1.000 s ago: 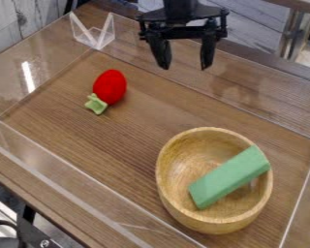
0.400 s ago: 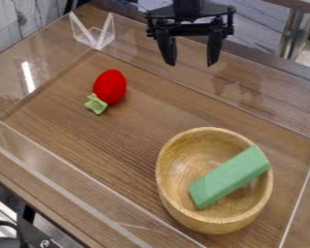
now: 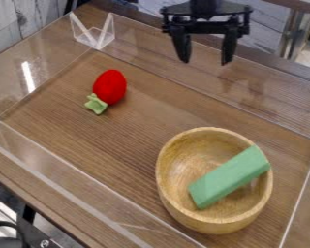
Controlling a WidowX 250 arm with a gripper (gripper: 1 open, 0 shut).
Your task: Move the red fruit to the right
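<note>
Claw (image 3: pixel 208 51): black, two-fingered, pointing down near the far edge of the desk; fingers spread wide with clear space between them, nothing held.
Claw position relative to target: well apart from the red fruit, up and to the right of it in the camera view; not above it.
Red fruit (image 3: pixel 108 84): small, round, bright red, resting on the desk left of centre, green leafy end (image 3: pixel 96 105) toward the camera. Untouched.
Wooden bowl (image 3: pixel 217 180): near right of the desk, well apart from the fruit, holding a green block (image 3: pixel 229 177) that leans across its inside.
Desk (image 3: pixel 158 111): wood-grain top bounded by low clear walls; a clear folded stand (image 3: pixel 92 32) sits at the far left corner.
Task status: judged not begun; the fruit lies on the left side and the approach to it is not yet made.
Risk 1: a round fruit may roll or squirt sideways if the fingers close off-centre or land on its curved top.
Risk 2: a descent too deep would drive the fingertips into the desk.
Risk 3: a grip on the soft leafy end alone may slip during the carry.
Risk 4: a low carry rightward could clip the bowl rim, or the fruit could be released into the bowl instead of on the desk.
Risk 5: the clear walls are hard to see; a wide swing could strike them.
</note>
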